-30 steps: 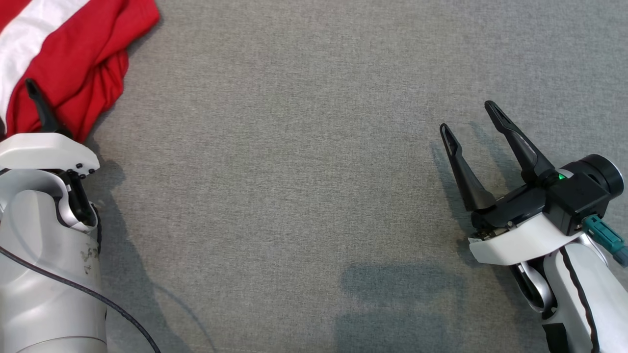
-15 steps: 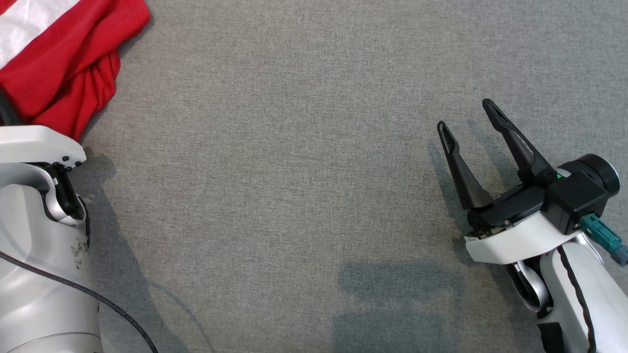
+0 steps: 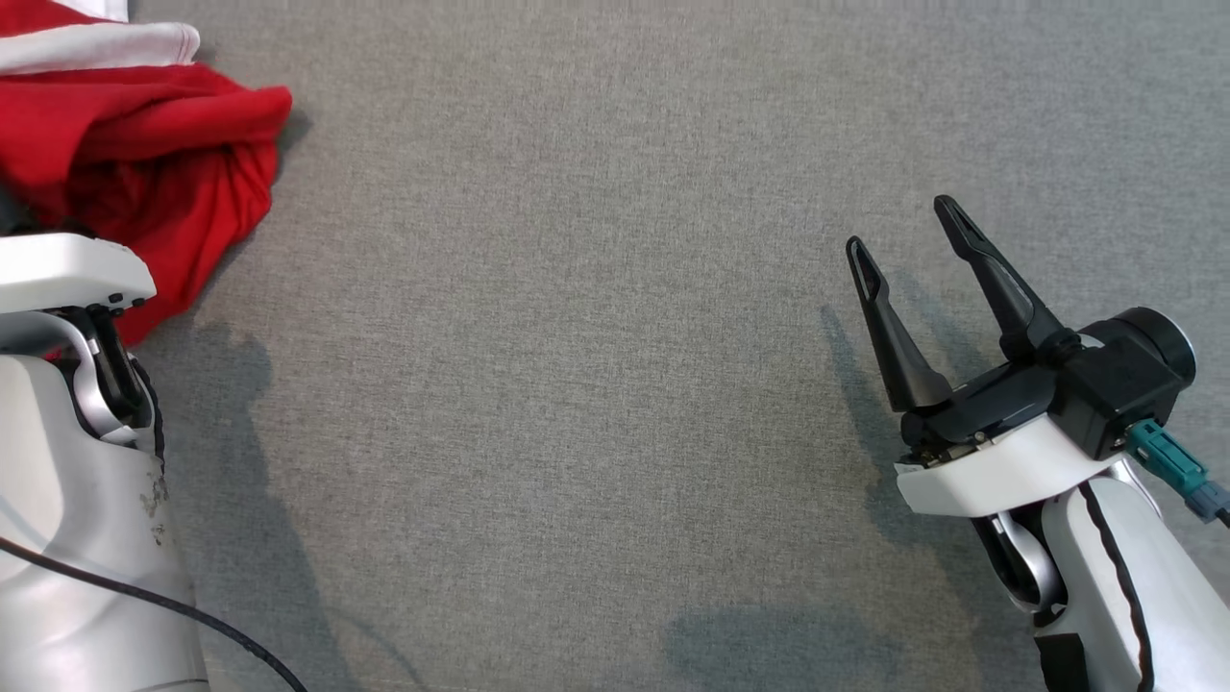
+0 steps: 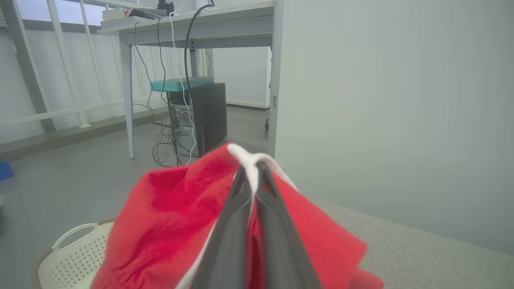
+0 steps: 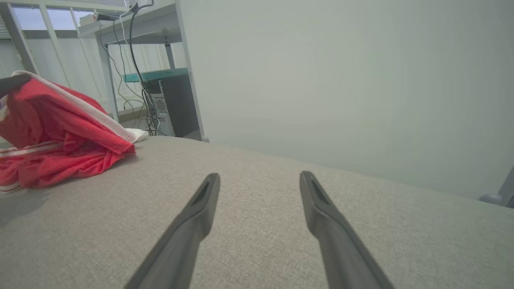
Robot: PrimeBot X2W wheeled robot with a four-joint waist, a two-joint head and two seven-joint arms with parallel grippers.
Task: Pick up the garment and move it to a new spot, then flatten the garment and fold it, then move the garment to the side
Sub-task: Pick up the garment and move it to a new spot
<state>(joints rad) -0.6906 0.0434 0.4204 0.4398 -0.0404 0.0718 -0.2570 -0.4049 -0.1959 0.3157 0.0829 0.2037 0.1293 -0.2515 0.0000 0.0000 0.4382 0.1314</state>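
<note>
At ten o'clock, the red-and-white garment (image 3: 144, 144) is soft matt cloth; my right gripper (image 3: 898, 224) has smooth dark plastic fingers (image 3: 889, 327).

Grey woven fabric surface (image 3: 596, 317) across the head view, soft shadows toward its lower edge; in the left wrist view, a plain pale wall panel (image 4: 385, 100) over the right half; at upper left, a grey metal-legged desk (image 4: 200, 30) with cables (image 4: 186, 56) hanging down; beneath it a dark computer tower (image 4: 211, 116) topped by a teal box (image 4: 180, 84); barred windows (image 4: 27, 60) behind, daylight through them; smooth grey floor (image 4: 80, 176); white perforated basket (image 4: 76, 253) at lower left.
</note>
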